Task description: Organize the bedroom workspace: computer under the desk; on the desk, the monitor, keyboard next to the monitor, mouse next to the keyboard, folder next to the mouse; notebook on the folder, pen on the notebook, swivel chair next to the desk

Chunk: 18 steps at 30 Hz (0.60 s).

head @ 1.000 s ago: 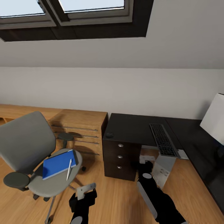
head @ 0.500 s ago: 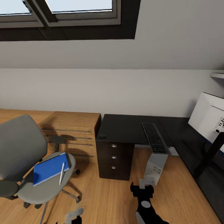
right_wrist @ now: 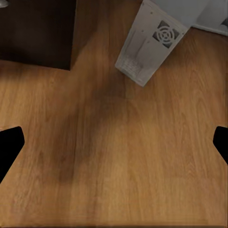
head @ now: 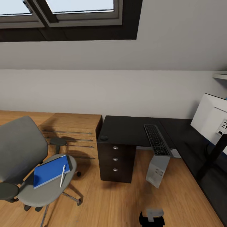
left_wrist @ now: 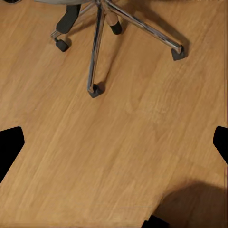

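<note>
folder (head: 50,170): bright blue
pen (head: 62,175): white
swivel chair (head: 22,151): grey
desk (head: 132,129): glossy black
keyboard (head: 156,139): dark grey keys
computer (head: 157,171): light grey-white
floor (head: 119,201): warm wood grain

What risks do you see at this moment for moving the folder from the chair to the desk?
1. The pen lies loose on the folder; tilting the folder may roll it onto the floor.
2. The swivel chair stands on wheels, so a push while grasping may roll it away.
3. The keyboard overhangs the desk edge above the computer; a bump could knock it off.
</note>
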Available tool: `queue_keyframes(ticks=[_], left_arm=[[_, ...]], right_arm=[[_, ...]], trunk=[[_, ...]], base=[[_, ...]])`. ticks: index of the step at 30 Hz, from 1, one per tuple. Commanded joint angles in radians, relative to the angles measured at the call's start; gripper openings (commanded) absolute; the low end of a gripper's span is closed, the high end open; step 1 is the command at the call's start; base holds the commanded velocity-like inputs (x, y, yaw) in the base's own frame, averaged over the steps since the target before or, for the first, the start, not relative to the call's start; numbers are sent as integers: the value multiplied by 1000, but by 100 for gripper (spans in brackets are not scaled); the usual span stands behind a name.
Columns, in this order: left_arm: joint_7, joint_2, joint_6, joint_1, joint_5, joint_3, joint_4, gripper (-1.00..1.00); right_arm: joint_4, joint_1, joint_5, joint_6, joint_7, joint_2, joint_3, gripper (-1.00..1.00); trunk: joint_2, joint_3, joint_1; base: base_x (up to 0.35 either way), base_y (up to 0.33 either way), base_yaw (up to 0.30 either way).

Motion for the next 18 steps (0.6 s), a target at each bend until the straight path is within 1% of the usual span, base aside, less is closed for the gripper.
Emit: queue_keyframes(ticks=[1,2,6,7,10,12,13,18], left_arm=[[-18,1,-31,-1,15,-7,12,100],[-40,1,-49,-1,18,-7,24,100],[-70,1,-73,-1,21,-6,54,100],[-81,1,-81,-1,22,-9,90,100],[-106,2,-84,-2,26,-9,128,100],[-159,3,-85,-2,40,-1,145,100],[-206,4,-85,-2,55,12,152,100],[-309,4,-81,-2,85,57,161,100]], right_arm=[[26,-1,-11,-23,-4,-1,10,100],[48,-1,-12,-39,-3,-1,12,100],[87,-1,-13,-78,0,-1,14,100],[112,-1,-16,-110,6,-1,13,100],[134,-1,-17,-141,15,-3,10,100],[153,-1,-18,-155,27,-4,8,100],[165,-1,-19,-161,34,-5,8,100],[188,-1,-19,-168,48,-7,6,100]], trunk=[[-1,-1,0],[-1,-1,0],[-1,-1,0],[-1,-1,0],[-1,-1,0],[-1,-1,0],[6,2,-4],[41,18,-23]], base=[[0,0,0],[0,0,0],[0,0,0],[0,0,0],[0,0,0],[0,0,0],[0,0,0],[0,0,0]])
